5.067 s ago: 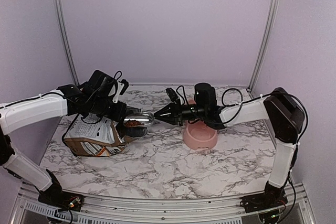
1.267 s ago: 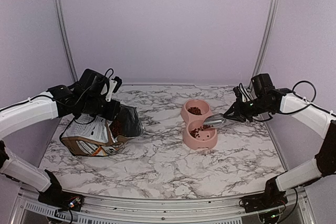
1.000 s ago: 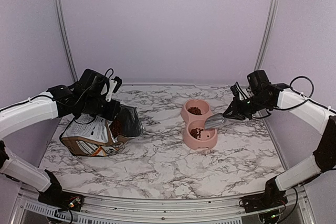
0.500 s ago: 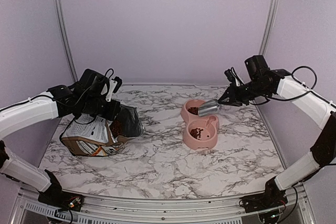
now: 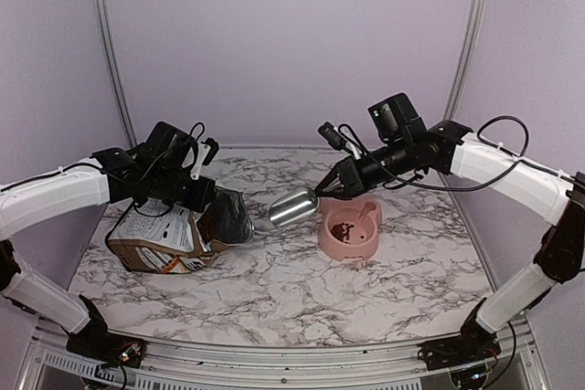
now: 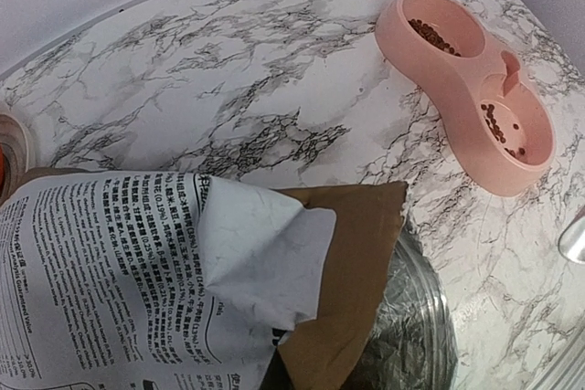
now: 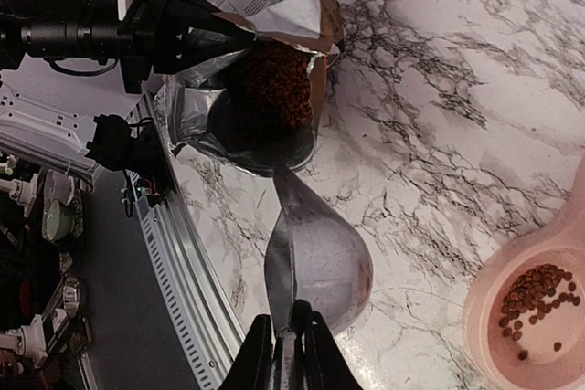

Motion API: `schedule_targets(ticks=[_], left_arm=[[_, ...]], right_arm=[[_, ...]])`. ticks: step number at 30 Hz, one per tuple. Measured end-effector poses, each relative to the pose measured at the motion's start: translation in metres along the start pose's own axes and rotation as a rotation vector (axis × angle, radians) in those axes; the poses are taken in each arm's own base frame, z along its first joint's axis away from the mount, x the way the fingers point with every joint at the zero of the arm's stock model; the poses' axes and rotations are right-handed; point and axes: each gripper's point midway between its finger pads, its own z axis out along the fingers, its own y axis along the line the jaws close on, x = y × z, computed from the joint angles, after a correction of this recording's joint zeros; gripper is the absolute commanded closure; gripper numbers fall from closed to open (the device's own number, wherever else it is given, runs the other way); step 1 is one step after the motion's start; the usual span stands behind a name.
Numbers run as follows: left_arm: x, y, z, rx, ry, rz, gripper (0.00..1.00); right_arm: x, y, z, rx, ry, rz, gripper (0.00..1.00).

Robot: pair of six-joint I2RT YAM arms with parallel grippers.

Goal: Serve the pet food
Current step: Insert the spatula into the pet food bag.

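Observation:
The brown paper bag (image 5: 164, 242) lies at the left, its foil mouth open toward the middle, and dark kibble (image 7: 271, 89) fills the opening. My left gripper (image 5: 207, 196) is shut on the bag's upper rim and holds it open. My right gripper (image 5: 331, 187) is shut on the handle of a metal scoop (image 5: 293, 208). In the right wrist view the right gripper (image 7: 285, 340) holds the scoop (image 7: 320, 253) empty, above the table between bag and bowl. The pink double bowl (image 5: 352, 248) holds kibble (image 5: 345, 226) in its near cup. The left wrist view shows kibble in both cups (image 6: 498, 121).
The marble table ends at a metal rail (image 5: 274, 353) along the front. Lilac walls with metal posts (image 5: 108, 52) close the back and sides. A small round dish with something reddish (image 6: 7, 148) sits just behind the bag.
My right gripper has swung the scoop left, from over the pink bowl to the space between bowl and bag. The scoop is now empty. The left arm and bag have barely moved.

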Motion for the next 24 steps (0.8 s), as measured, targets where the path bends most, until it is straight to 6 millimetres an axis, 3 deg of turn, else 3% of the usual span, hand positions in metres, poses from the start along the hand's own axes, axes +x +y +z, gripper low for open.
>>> schedule_targets(ticks=[7,12,19,24], left_arm=[[0.0,-0.005,0.005,0.023,0.018,-0.017,1.0],[0.001,-0.009,0.006,0.042,0.026,-0.033,1.0],[-0.004,-0.013,0.014,0.065,0.044,-0.065,1.0],[-0.017,-0.015,0.021,0.072,0.047,-0.097,1.0]], right_arm=[[-0.005,0.034,0.038,-0.098,0.012,-0.103,1.0],[-0.013,0.043,0.06,-0.126,-0.009,-0.133,1.0],[-0.016,0.023,0.092,-0.064,-0.022,-0.11,1.0],[-0.023,0.007,0.097,0.011,-0.053,-0.104,1.0]])
